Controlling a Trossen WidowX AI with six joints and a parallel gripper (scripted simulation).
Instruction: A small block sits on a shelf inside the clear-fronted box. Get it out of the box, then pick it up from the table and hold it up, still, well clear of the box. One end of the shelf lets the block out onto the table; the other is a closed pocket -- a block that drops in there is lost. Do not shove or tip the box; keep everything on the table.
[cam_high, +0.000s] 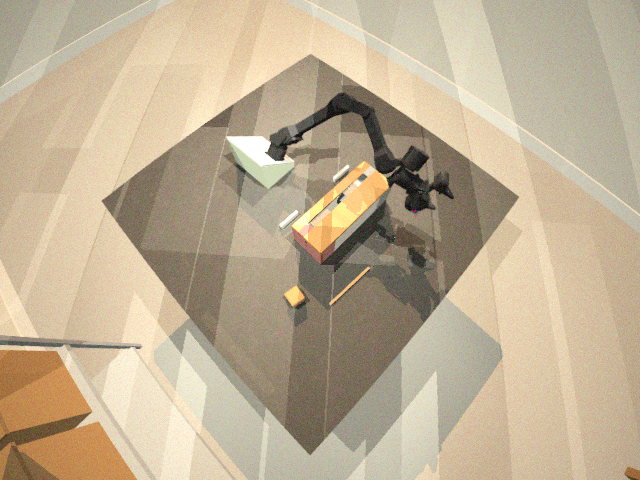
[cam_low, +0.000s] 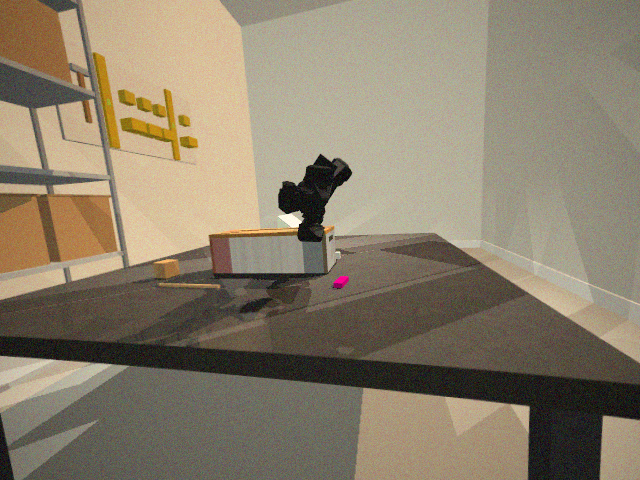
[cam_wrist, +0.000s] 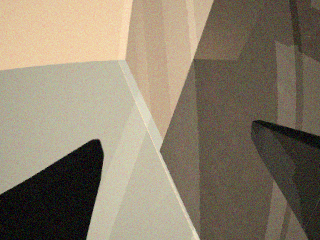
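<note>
Now | hand (cam_high: 424, 200): fingers spread wide, holding nothing, touching nothing, raised beside the box (cam_high: 341, 215) end | magenta block (cam_low: 340, 281): lying on the desk (cam_low: 439, 310), outside the box, near its end

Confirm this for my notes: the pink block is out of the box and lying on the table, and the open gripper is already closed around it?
Not quite. The pink block lies on the table beside the box, but the gripper is open and holds nothing; the exterior view shows the block lying free.

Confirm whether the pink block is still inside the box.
No: the pink block lies on the table just in front of the box.
</note>
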